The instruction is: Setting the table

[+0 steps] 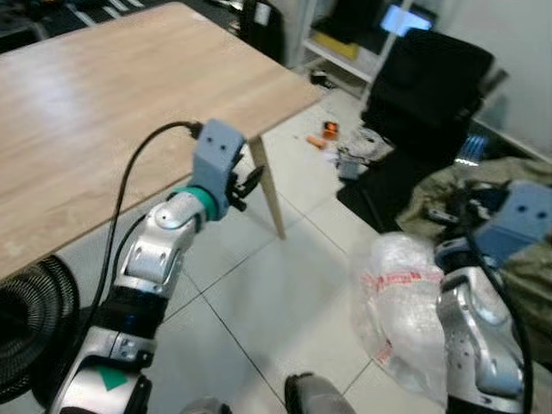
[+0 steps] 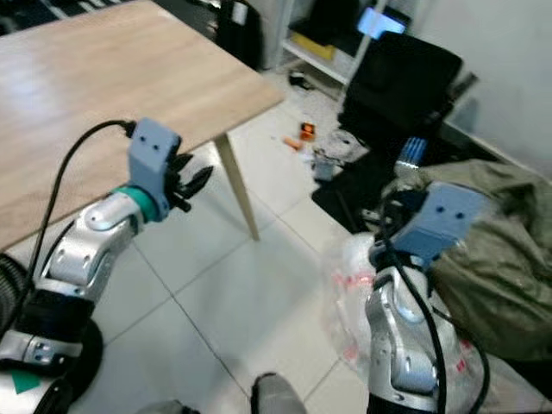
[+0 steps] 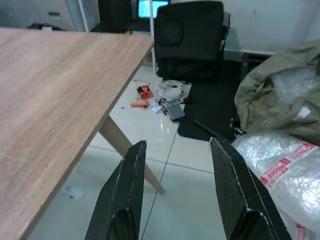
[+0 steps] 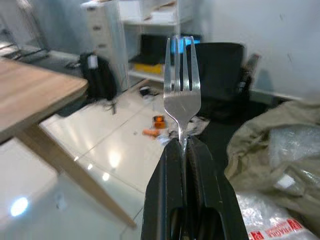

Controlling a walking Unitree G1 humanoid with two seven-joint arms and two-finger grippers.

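The fork (image 4: 182,95) could slip or twist out of the grip on the way to the desk (image 1: 103,112), because only the thin handle is pinched and the tines stand free; it could also be knocked against the desk edge. The right hand (image 4: 184,150) is pressed together on the fork handle, to the right of the desk, above the tiled floor (image 1: 285,302). The left hand (image 3: 177,160) is spread wide and holds nothing, near the desk's corner.
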